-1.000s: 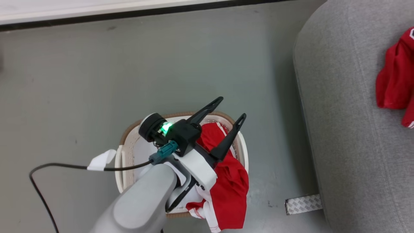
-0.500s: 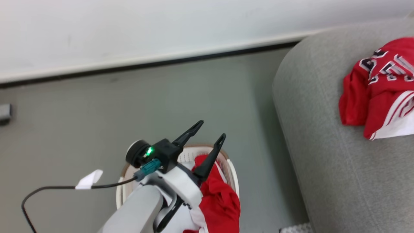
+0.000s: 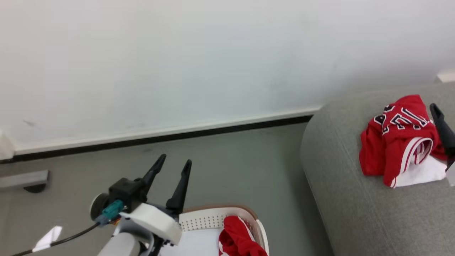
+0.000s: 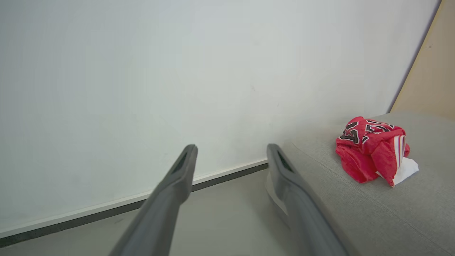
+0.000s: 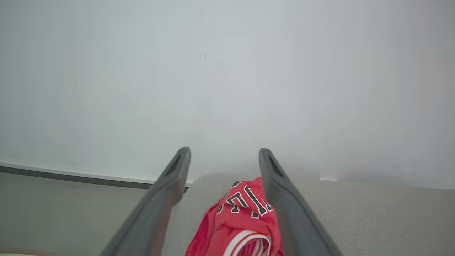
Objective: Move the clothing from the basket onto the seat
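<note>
Red jersey (image 3: 394, 142) on seat (image 3: 355, 213); red garment (image 3: 238, 240) in basket (image 3: 206, 220); left gripper (image 3: 176, 160), right gripper (image 5: 224, 151) agape.

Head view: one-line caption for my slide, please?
Red jersey lies on the grey sofa; a second red garment sits in the basket, left gripper open nearby.

Head high, facing wall (image 3: 177, 53); wrists low, facing same wall; all sharing jersey (image 3: 398, 135) on sofa (image 3: 355, 213), right wrist nearest.
</note>
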